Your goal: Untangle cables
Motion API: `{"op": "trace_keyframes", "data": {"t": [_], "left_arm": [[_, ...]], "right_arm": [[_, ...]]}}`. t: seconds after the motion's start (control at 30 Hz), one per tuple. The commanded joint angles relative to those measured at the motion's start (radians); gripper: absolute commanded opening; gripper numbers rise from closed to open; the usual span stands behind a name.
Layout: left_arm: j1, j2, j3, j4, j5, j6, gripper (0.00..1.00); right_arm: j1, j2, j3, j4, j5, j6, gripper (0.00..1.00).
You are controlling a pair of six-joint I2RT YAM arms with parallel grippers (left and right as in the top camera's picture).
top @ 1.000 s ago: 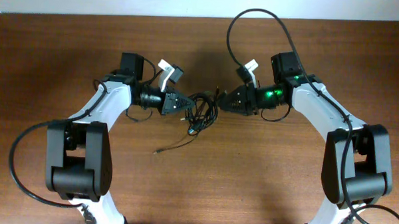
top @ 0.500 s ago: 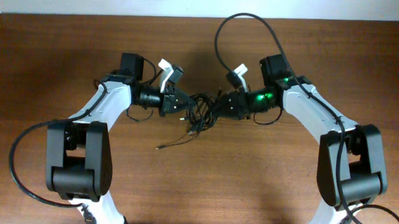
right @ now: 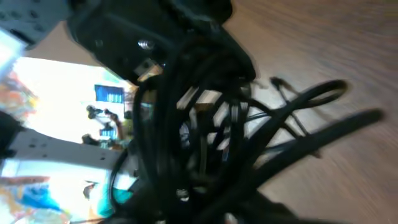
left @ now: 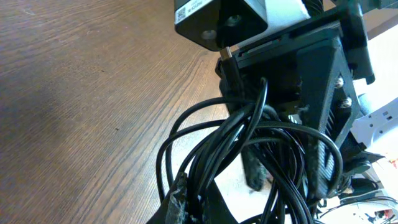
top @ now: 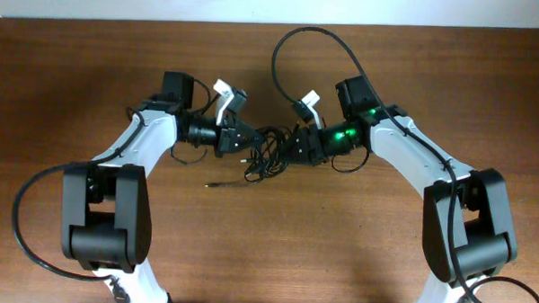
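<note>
The cables are a tangled bundle of thin black cords at the middle of the table, between my two grippers. One loose end trails to the lower left. My left gripper is shut on the bundle's left side; in the left wrist view the cords run between its fingers. My right gripper is pressed into the bundle's right side. In the right wrist view the cords blur across its jaws, so its state is hidden.
The brown wooden table spreads around the bundle. A thick black arm cable loops above the right arm. The right gripper's body fills the top right of the left wrist view.
My right gripper has moved left into the bundle. The bundle has bunched up, and its loose end has slid up and to the left. My left gripper has stayed put.
</note>
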Motion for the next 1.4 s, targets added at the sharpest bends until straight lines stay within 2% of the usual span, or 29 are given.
{"op": "trace_keyframes", "data": {"t": [0.0, 0.07, 0.13, 0.2, 0.3, 0.33, 0.4, 0.43, 0.6, 0.63, 0.73, 0.8, 0.83, 0.9, 1.1, 1.23, 1.27, 1.37], "left_arm": [[-0.001, 0.007, 0.015, 0.002, 0.025, 0.011, 0.0], [-0.001, 0.007, 0.015, 0.002, 0.026, 0.011, 0.0], [0.0, 0.007, 0.015, 0.002, 0.026, 0.011, 0.0], [0.0, 0.007, 0.015, 0.003, 0.026, 0.011, 0.0], [0.0, 0.007, 0.015, 0.019, 0.024, -0.056, 0.0], [0.0, 0.007, 0.015, 0.027, 0.0, -0.102, 0.0], [0.0, 0.007, 0.015, 0.074, -0.148, -0.276, 0.0], [0.0, 0.007, 0.01, 0.116, -0.277, -0.435, 0.0], [0.0, 0.007, -0.085, 0.266, -0.415, -0.74, 0.0], [0.0, 0.007, -0.124, 0.328, -0.436, -0.844, 0.0], [-0.001, 0.007, -0.148, 0.391, -0.415, -0.86, 0.0], [-0.001, 0.007, -0.148, 0.425, -0.355, -0.86, 0.0], [-0.002, 0.007, -0.148, 0.435, -0.337, -0.86, 0.0], [-0.013, 0.007, -0.148, 0.45, -0.333, -0.856, 0.0], [-0.071, 0.007, -0.148, 0.482, -0.33, -0.818, 0.0], [-0.072, 0.007, -0.148, 0.482, -0.33, -0.818, 0.0], [-0.072, 0.007, -0.148, 0.482, -0.33, -0.818, 0.0], [-0.073, 0.007, -0.148, 0.482, -0.33, -0.818, 0.0]], "right_arm": [[-0.01, -0.009, 0.003, 0.003, 0.092, -0.013, 0.54], [-0.056, -0.014, 0.005, 0.002, -0.002, 0.018, 0.61], [-0.114, -0.038, 0.006, -0.008, 0.051, 0.051, 0.7], [-0.156, -0.072, 0.006, -0.05, 0.222, 0.078, 0.7], [-0.148, -0.075, 0.006, -0.104, 0.257, 0.068, 0.63], [-0.136, -0.075, 0.006, -0.114, 0.256, 0.051, 0.57], [-0.093, -0.077, 0.006, -0.123, 0.257, -0.027, 0.57], [-0.069, -0.08, 0.006, -0.122, 0.265, -0.033, 0.56], [0.001, -0.143, 0.007, -0.126, 0.497, 0.084, 0.52], [0.026, -0.179, 0.007, -0.126, 0.591, 0.138, 0.48], [0.065, -0.222, 0.011, -0.109, 0.678, 0.175, 0.46], [0.068, -0.225, 0.011, -0.039, 0.592, 0.179, 0.26], [0.072, -0.225, 0.011, 0.013, 0.541, 0.18, 0.09], [0.105, -0.225, 0.011, 0.045, 0.605, 0.195, 0.12], [0.309, -0.213, 0.011, 0.056, 1.278, 0.291, 0.26], [0.345, -0.192, 0.011, 0.077, 1.421, 0.291, 0.28], [0.344, -0.178, 0.011, 0.087, 1.423, 0.291, 0.32], [0.344, -0.145, 0.01, 0.104, 1.424, 0.291, 0.33]]}}
